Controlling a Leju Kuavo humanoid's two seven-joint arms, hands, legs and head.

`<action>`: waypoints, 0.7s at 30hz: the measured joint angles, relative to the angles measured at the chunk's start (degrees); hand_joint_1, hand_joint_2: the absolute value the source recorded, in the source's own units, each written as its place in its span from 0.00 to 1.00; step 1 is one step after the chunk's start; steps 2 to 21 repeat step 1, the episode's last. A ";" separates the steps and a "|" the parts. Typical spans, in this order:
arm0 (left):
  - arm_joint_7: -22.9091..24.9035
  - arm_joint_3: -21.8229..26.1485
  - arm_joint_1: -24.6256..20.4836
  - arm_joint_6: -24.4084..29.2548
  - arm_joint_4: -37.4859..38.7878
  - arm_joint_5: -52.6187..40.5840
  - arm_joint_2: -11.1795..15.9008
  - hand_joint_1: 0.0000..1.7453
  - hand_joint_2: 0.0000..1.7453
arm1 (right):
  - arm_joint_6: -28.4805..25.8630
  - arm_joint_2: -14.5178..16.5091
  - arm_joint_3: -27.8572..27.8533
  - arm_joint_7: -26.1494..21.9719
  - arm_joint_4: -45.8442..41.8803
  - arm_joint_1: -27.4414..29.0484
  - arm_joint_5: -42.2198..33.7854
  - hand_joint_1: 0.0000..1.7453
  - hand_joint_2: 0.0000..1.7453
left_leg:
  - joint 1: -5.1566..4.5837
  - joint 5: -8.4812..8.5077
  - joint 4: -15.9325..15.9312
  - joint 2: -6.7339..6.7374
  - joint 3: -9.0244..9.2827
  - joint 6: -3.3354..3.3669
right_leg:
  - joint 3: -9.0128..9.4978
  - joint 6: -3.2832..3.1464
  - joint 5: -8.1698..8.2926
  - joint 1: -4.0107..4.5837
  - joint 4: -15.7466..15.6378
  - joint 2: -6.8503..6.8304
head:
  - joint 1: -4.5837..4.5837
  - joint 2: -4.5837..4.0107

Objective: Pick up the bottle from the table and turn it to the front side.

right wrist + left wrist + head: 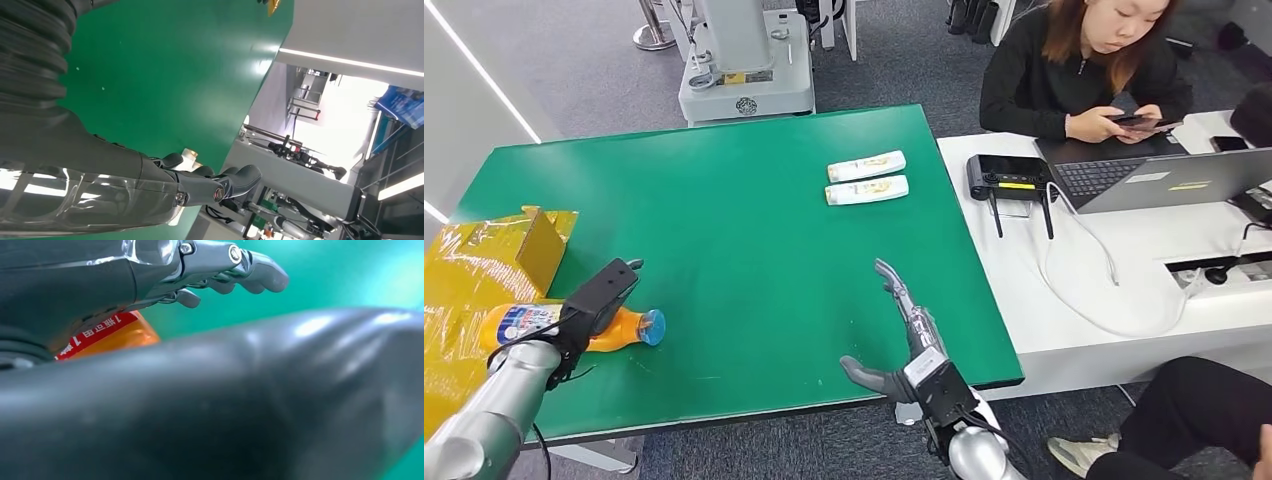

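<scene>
Head view: glossy orange bottle (629, 328) lies under left hand (599, 298).

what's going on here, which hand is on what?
The left hand is over the orange bottle, which lies on its side near the left edge of the green table, blue cap pointing right. Whether the fingers have closed on it can't be told. The right hand hovers open over the table's near right part, holding nothing. Two white tubes lie untouched farther back. A person sits at the white desk with a phone.
</scene>
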 joint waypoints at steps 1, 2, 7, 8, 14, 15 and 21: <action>-0.02 0.00 0.04 0.21 -0.01 -0.09 -0.04 0.00 0.00 | 0.07 0.04 -0.01 0.05 -0.05 0.00 0.10 0.00 1.00 | 0.00 -0.01 0.00 0.00 0.00 0.00 | 0.00 0.00 0.00 0.00 0.00 0.00 | 0.00 0.00; -0.02 0.00 0.04 0.21 -0.01 -0.09 -0.04 0.00 0.00 | 0.07 0.04 -0.01 0.05 -0.05 0.00 0.10 0.00 1.00 | 0.00 -0.01 0.00 0.00 0.00 0.00 | 0.00 0.00 0.00 0.00 0.00 0.00 | 0.00 0.00; -0.02 0.00 0.04 0.21 -0.01 -0.09 -0.04 0.00 0.00 | 0.07 0.04 -0.01 0.05 -0.05 0.00 0.10 0.00 1.00 | 0.00 -0.01 0.00 0.00 0.00 0.00 | 0.00 0.00 0.00 0.00 0.00 0.00 | 0.00 0.00; -0.02 0.00 0.04 0.21 -0.01 -0.09 -0.04 0.00 0.00 | 0.07 0.04 -0.01 0.05 -0.05 0.00 0.10 0.00 1.00 | 0.00 -0.01 0.00 0.00 0.00 0.00 | 0.00 0.00 0.00 0.00 0.00 0.00 | 0.00 0.00; -0.02 0.00 0.04 0.21 -0.01 -0.09 -0.04 0.00 0.00 | 0.07 0.04 -0.01 0.05 -0.05 0.00 0.10 0.00 1.00 | 0.00 -0.01 0.00 0.00 0.00 0.00 | 0.00 0.00 0.00 0.00 0.00 0.00 | 0.00 0.00; -0.02 0.00 0.04 0.21 -0.01 -0.09 -0.04 0.00 0.00 | 0.07 0.04 -0.01 0.05 -0.05 0.00 0.10 0.00 1.00 | 0.00 -0.01 0.00 0.00 0.00 0.00 | 0.00 0.00 0.00 0.00 0.00 0.00 | 0.00 0.00; -0.02 0.00 0.04 0.21 -0.01 -0.09 -0.04 0.00 0.00 | 0.07 0.04 -0.01 0.05 -0.05 0.00 0.10 0.00 1.00 | 0.00 -0.01 0.00 0.00 0.00 0.00 | 0.00 0.00 0.00 0.00 0.00 0.00 | 0.00 0.00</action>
